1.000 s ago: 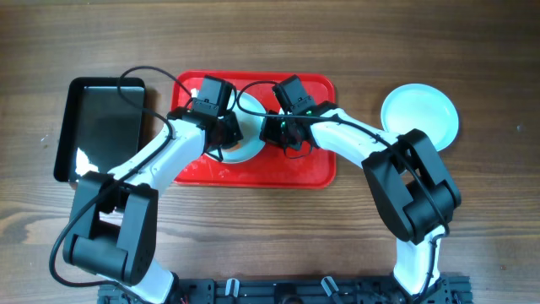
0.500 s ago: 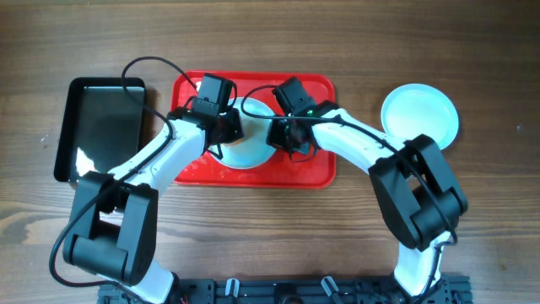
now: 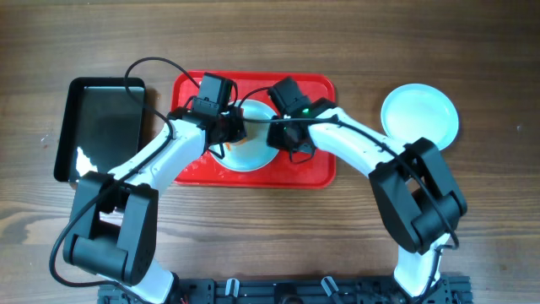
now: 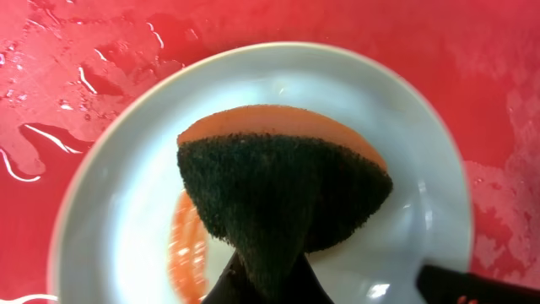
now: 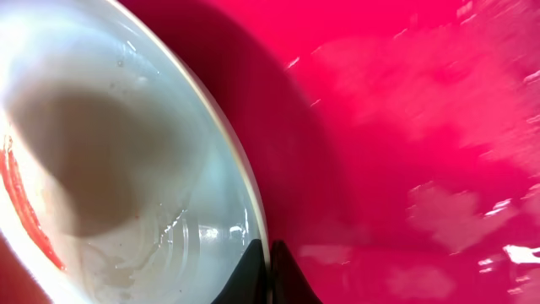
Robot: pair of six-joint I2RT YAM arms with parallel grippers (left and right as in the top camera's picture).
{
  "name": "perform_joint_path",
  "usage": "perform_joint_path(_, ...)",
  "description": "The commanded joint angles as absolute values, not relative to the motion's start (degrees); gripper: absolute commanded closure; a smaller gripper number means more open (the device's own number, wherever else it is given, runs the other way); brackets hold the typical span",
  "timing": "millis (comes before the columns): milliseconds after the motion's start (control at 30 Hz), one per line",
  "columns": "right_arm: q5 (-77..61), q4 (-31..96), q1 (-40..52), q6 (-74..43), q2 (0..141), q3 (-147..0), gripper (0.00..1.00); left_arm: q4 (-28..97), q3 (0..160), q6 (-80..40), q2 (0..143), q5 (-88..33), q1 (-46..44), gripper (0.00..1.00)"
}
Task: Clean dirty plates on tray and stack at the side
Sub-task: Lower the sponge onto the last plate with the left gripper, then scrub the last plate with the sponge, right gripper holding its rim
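Sponge (image 4: 283,198) now over plate (image 4: 405,143), beside smear (image 4: 181,245)

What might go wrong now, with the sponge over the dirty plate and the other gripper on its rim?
1. The right gripper pinches only the thin rim of the plate, which looks wet; it may slip out.
2. The orange smear lies at the edge of the sponge in the left gripper, so a short wipe may miss it.
3. The tray is wet, so the plate may slide.
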State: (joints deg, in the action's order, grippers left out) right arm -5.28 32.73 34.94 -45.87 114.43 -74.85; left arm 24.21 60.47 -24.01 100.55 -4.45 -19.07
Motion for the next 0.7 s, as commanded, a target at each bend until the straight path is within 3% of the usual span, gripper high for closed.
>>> perform_joint_path(0,-1.1,32.4,36.9,-49.6,114.0,-76.2,0.96,24.1,60.5,-22.9,100.4,-6.0,-19.0,0.96)
perform_joint_path(467,0.1,32.4,36.9,-49.7,114.0,-76.2,0.96,27.1,60.5,-22.9,105.4,-5.7,-19.0,0.96)
perform_joint_path(667,0.1,32.7,36.9,-49.6,114.0,-76.2,0.96,33.9,60.5,-22.7,106.9,13.5,-18.7,0.96)
